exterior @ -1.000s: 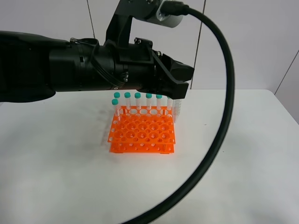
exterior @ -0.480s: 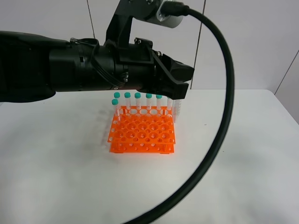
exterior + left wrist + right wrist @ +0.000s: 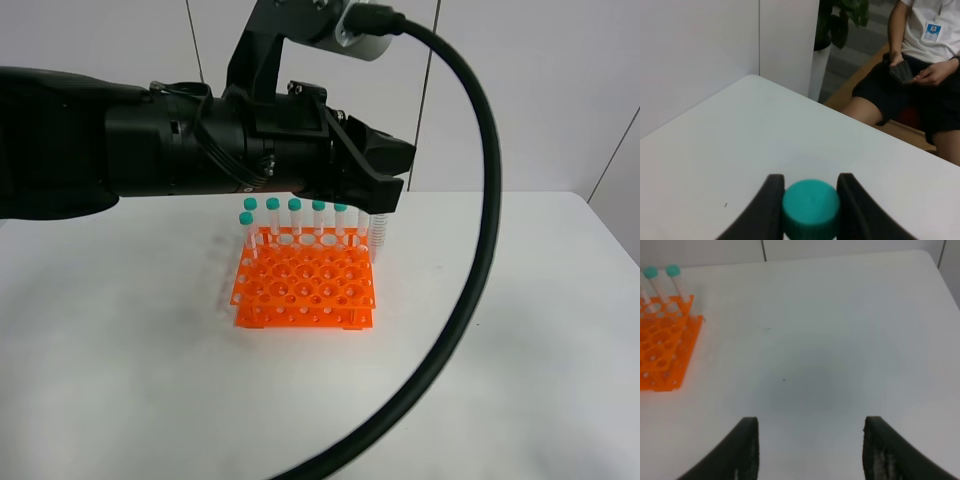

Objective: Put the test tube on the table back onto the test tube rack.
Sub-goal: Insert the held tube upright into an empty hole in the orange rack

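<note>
Still, left gripper [image 3: 810, 181] clamps the test tube [image 3: 811, 210]; unchanged.

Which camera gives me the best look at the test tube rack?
Exterior high: the whole orange test tube rack shows, empty holes included. Right wrist catches only one end of it; left wrist shows none of it.
</note>
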`<control>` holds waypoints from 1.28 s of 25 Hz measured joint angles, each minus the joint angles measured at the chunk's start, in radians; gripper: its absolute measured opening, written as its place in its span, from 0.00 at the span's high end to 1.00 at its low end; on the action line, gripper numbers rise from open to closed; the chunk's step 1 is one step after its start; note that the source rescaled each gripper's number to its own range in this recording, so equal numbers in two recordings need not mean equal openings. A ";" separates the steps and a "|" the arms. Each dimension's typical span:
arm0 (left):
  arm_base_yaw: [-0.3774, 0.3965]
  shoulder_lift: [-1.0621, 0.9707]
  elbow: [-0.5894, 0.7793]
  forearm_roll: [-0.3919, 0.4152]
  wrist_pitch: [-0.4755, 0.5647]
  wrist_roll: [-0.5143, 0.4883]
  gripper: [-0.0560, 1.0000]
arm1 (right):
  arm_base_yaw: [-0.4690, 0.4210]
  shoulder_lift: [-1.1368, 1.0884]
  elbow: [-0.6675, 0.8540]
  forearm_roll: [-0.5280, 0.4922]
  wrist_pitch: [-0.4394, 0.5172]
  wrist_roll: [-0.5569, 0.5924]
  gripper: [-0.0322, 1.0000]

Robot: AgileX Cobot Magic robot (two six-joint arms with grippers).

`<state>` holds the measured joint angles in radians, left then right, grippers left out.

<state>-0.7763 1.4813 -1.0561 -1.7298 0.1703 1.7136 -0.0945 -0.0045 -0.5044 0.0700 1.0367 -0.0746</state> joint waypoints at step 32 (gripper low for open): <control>0.000 -0.001 0.039 0.000 -0.002 0.081 0.94 | 0.008 -0.001 0.002 -0.032 -0.003 0.075 0.44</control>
<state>-0.7763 1.4804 -1.0174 -1.7298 0.1678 1.7945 -0.0862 -0.0055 -0.5023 0.0380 1.0337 0.0000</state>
